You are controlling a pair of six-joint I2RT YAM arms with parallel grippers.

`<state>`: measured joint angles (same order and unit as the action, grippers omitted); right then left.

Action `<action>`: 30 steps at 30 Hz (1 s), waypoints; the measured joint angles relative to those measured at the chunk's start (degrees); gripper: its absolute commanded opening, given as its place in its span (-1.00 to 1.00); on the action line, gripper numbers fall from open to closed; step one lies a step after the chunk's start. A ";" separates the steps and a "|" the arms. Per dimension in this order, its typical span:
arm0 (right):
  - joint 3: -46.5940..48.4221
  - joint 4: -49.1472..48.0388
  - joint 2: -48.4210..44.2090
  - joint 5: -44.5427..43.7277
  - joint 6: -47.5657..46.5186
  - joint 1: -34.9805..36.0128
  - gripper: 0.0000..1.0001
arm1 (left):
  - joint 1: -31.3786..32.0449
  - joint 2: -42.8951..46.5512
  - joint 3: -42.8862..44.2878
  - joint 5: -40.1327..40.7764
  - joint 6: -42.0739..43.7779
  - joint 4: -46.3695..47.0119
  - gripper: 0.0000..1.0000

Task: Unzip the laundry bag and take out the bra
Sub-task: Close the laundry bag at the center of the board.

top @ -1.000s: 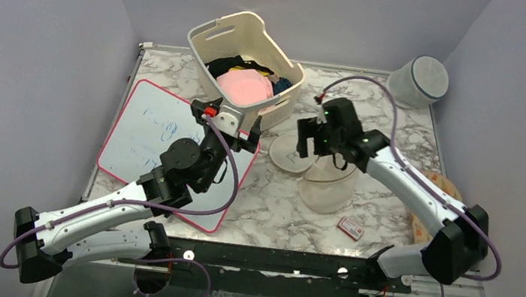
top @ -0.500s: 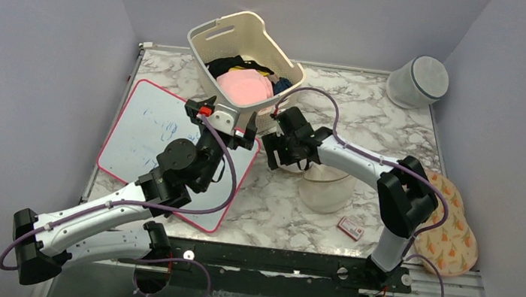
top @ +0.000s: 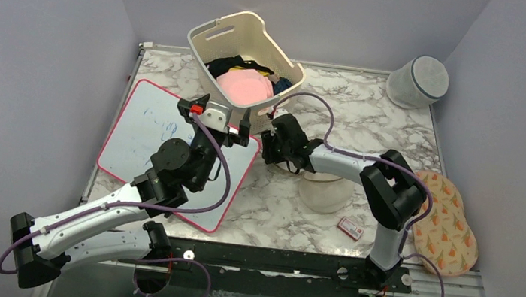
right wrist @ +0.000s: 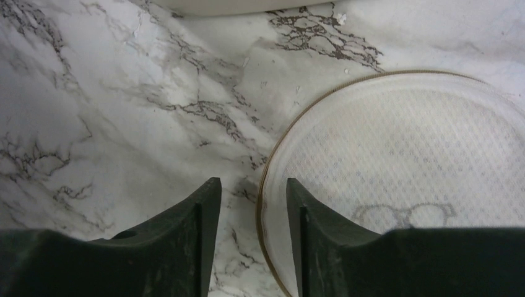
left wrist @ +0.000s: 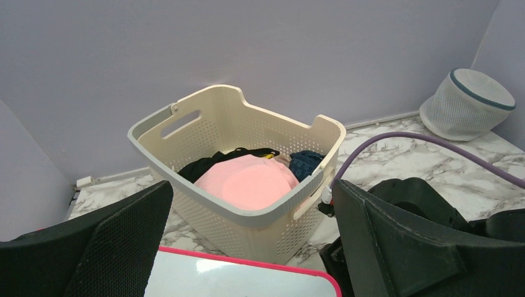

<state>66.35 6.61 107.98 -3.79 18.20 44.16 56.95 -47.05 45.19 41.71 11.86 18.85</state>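
Shifted leftward since 1 second ago: right gripper (right wrist: pixel 247 185), now low at the left rim of the laundry bag (right wrist: pixel 402 154), beside its flat printed top. Its 2 fingers (right wrist: pixel 204 207) are held slightly parted, the rim seen in the gap, nothing visibly pinched. The bag is located mid-table (top: pixel 372 101), near the slotted basket (top: pixel 206 32). Left gripper (left wrist: pixel 251 204) is spread wide, empty, over the whiteboard (top: pixel 141 130) edge.

We see soft, even, bright light from above; shadows on the grey-veined white marble table (top: pixel 273 199) are faint. The glossy pink-framed whiteboard (top: pixel 143 122) carries a pale sheen. The round cream mesh laundry bag (right wrist: pixel 396 154) looks crisp.
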 measured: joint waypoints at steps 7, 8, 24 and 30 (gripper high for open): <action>-1.33 -4.11 2.40 -4.33 -0.20 0.44 -0.28 | -0.42 0.00 0.00 -0.02 -0.39 -0.02 0.93; -1.33 -4.35 2.62 -5.20 -0.20 0.52 -0.35 | -0.57 0.00 0.00 -0.04 -0.46 -0.02 0.93; -4.72 -10.67 2.12 -11.37 -1.81 1.27 -0.97 | -3.69 -0.13 -0.02 -0.44 -2.36 -0.02 0.93; -6.97 -9.44 -2.89 -9.16 0.59 1.20 -0.98 | -4.39 -1.20 -0.02 -1.25 -3.54 -0.55 0.93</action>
<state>59.37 -2.83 105.10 -12.95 18.79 45.36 52.56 -48.25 45.17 40.47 8.32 18.31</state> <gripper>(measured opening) 0.015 0.968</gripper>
